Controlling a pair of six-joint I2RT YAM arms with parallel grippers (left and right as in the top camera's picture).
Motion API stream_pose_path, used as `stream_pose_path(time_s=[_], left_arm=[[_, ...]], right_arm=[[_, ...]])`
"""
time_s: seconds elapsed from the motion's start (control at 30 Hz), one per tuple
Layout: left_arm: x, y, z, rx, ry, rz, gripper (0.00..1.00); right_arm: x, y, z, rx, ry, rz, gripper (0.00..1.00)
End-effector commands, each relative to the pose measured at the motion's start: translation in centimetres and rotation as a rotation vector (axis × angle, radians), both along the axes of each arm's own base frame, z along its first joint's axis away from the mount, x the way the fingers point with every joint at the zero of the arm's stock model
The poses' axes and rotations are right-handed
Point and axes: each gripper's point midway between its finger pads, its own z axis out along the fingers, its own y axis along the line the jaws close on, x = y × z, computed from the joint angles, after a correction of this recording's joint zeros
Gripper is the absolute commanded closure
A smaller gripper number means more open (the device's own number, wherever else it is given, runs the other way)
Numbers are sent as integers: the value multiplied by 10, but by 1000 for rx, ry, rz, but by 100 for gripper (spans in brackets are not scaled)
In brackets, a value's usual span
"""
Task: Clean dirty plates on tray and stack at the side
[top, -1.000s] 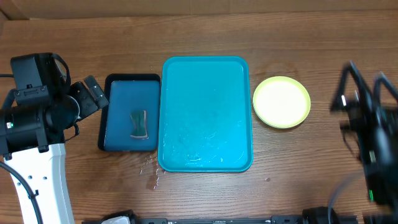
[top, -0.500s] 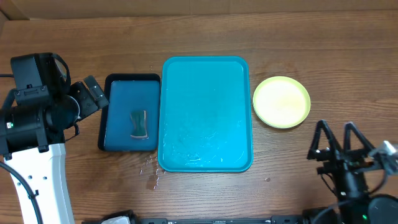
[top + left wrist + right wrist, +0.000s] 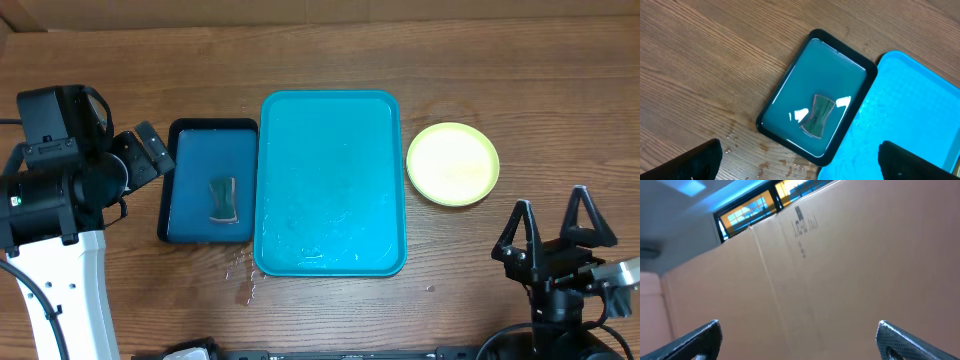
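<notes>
Lime-green plate (image 3: 452,164) sits on the table just right of the turquoise tray (image 3: 330,150). Left gripper (image 3: 158,152) hangs off the tray's left, right gripper (image 3: 551,205) off its lower right, both jaws wide open, holding nothing.

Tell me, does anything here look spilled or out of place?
Yes: water droplets are spilled on the wooden table by the turquoise tray's lower-left corner, beside the small dark tray. Nothing else looks askew.
</notes>
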Motion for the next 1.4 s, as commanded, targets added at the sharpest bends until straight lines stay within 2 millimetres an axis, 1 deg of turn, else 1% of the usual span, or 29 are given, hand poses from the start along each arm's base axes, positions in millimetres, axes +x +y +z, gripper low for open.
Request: stream_pose_path(time_s=[0.0,0.07,0.13,0.23,0.27,0.3,0.53,0.63,0.77,0.83,1.37], left_arm=[[1,2,1,-9,-5,22,0],[2,2,1,-9,-5,22,0],[1,2,1,-9,-5,22,0],[1,2,1,-9,-5,22,0],[1,2,1,-9,-5,22,0],[1,2,1,-9,-5,22,0],[1,2,1,-9,-5,22,0],[1,2,1,-9,-5,22,0],[1,2,1,-9,-5,22,0],[2,2,1,-9,-5,22,1],[2,2,0,-10,-2,22,0]], right_arm=[[0,2,-3,-136,-17,-63,0],[3,2,-9,-168,-4,-79,0],[10,2,-22,-184,38,-91,0],[25,3,-55,-201,140,-86,0],[31,3,-71,-207,181,-81,0],[33,4,-77,-210,195,-79,0],[51,9,-141,-236,331,-49,0],[54,11,-162,-247,389,-35,0],[55,12,-178,-258,450,-23,0],[55,12,-192,-265,509,-17,0],[55,11,-191,-287,502,-31,0]])
